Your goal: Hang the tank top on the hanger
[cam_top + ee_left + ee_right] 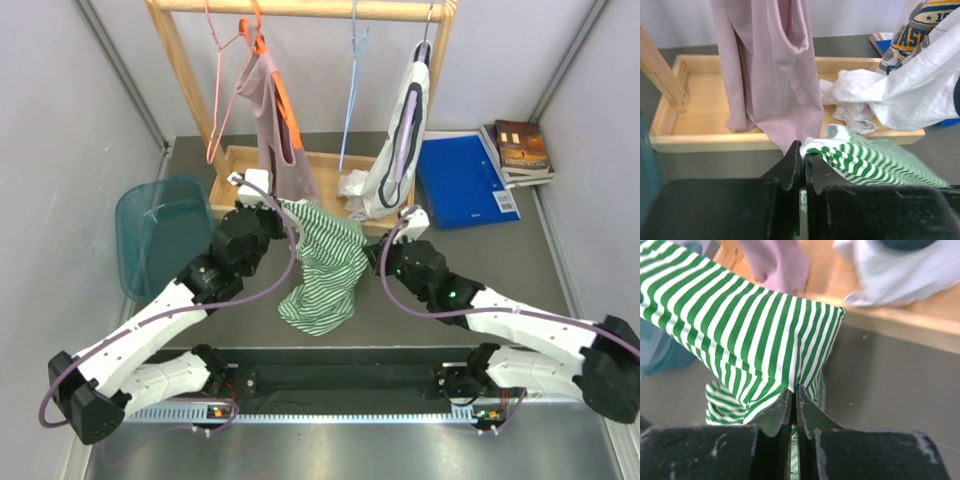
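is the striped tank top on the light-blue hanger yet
No, the tank top hangs low over the table, while the light-blue hanger hangs bare from the wooden rail.

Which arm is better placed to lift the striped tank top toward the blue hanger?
Right, probably. The right tool, shut on the tank top, sits closer to the hanger; the left tool, also gripping it, is by the hanging mauve top.
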Controlling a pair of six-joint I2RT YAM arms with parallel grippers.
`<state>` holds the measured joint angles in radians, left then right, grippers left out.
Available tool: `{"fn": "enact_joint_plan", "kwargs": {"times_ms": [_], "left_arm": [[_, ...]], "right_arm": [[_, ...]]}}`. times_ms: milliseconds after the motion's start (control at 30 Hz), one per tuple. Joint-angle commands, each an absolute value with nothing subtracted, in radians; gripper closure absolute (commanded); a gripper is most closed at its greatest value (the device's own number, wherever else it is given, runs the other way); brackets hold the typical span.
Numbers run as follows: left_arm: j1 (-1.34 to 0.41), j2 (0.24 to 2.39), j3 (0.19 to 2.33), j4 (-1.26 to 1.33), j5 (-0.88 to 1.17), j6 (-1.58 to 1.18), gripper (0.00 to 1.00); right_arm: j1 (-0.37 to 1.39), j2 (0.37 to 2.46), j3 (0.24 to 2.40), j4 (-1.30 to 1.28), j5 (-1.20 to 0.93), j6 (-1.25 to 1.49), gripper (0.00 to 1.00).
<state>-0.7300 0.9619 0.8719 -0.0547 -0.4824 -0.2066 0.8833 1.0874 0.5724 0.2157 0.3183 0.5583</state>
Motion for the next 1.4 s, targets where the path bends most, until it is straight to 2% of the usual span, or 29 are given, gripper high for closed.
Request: {"fn": "enact_joint_plan", "kwargs": {"times_ms": [0,200,333,500,633,733,833,900,933,967,1067,1200,1367], "left_arm": [[-0.729,0.992,1.012,-0.009,-0.545,-0.059,1.00],[-0.729,0.993,1.112,-0.085,-0.457,-0.034,1.00],[-0.729,0.927,1.098,-0.188,-0.261,-0.066,1.00],[-0.729,0.827,1.075,-0.314,-0.143,-0.149,1.00],[-0.729,0.807,1.025,-0.357,-0.185,-0.186,1.00],[-0.729,0.819,0.980,-0.367,-0.291,-0.219,1.00],[-0.726,0.871,0.965,-0.438,-0.371,-0.242,1.00],[-0.721,0.922,0.947,-0.488,-0.435,-0.238,1.00],[-0.719,0.937,0.942,-0.501,-0.455,-0.235,1.00],[-0.715,0.968,0.934,-0.512,-0.472,-0.233,1.00],[-0.713,1.024,0.956,-0.548,-0.485,-0.233,1.00],[-0.712,1.077,0.994,-0.560,-0.422,-0.198,1.00],[-0.710,1.094,0.996,-0.578,-0.347,-0.149,1.00]], "right_arm": [[0.893,0.983,0.601,0.058,0.521,0.512,1.00],[0.893,0.942,0.650,0.012,0.620,0.450,0.99],[0.893,0.960,0.690,0.014,0.673,0.402,0.99],[0.890,0.976,0.749,0.060,0.727,0.324,0.91],[0.881,1.044,0.782,0.132,0.715,0.278,0.88],[0.877,1.129,0.811,0.144,0.706,0.282,0.88],[0.876,1.183,0.836,0.102,0.681,0.307,0.84],[0.877,1.178,0.833,0.084,0.648,0.310,0.64],[0.877,1.169,0.824,0.072,0.625,0.301,0.49],[0.876,1.158,0.821,0.066,0.605,0.290,0.26],[0.884,1.099,0.813,0.003,0.487,0.253,0.11],[0.926,1.007,0.815,-0.112,0.335,0.244,0.09],[1.090,0.950,0.906,-0.216,0.307,0.265,0.08]]}}
